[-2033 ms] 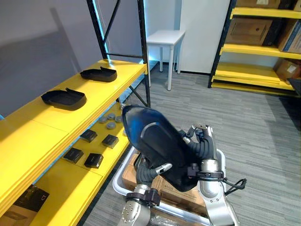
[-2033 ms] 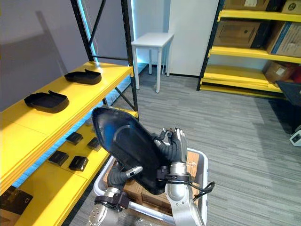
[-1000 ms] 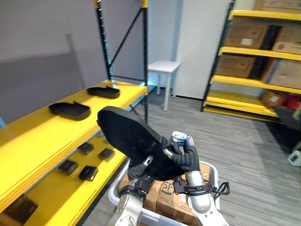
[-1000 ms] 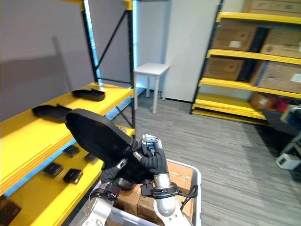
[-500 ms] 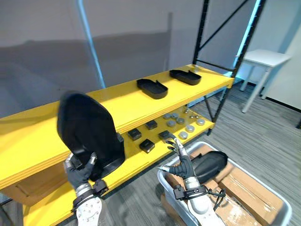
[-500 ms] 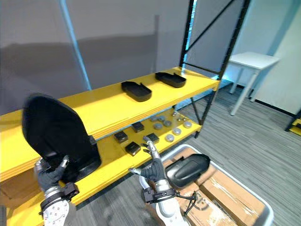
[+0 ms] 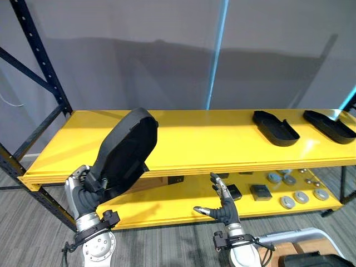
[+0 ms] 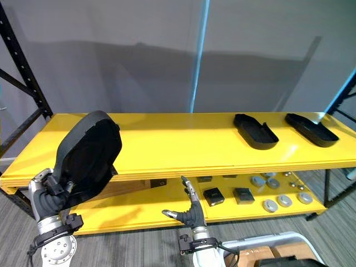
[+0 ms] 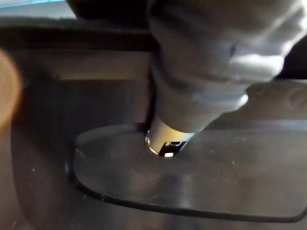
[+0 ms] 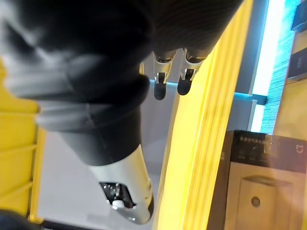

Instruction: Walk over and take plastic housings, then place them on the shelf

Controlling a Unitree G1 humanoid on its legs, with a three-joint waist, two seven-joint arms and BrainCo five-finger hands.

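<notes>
Your left hand (image 7: 83, 192) grips a black housing (image 7: 125, 153) by its lower end, upright before the yellow shelf (image 7: 211, 139). Your right hand (image 7: 222, 208) hangs lower, fingers spread, empty. Placing step; next, probably lay the housing flat on the shelf.

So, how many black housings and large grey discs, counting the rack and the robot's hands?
Black housings: 3, one in the left hand, two on the top shelf.
Large grey discs: 7, on the lower shelf.
Total: 10.
</notes>
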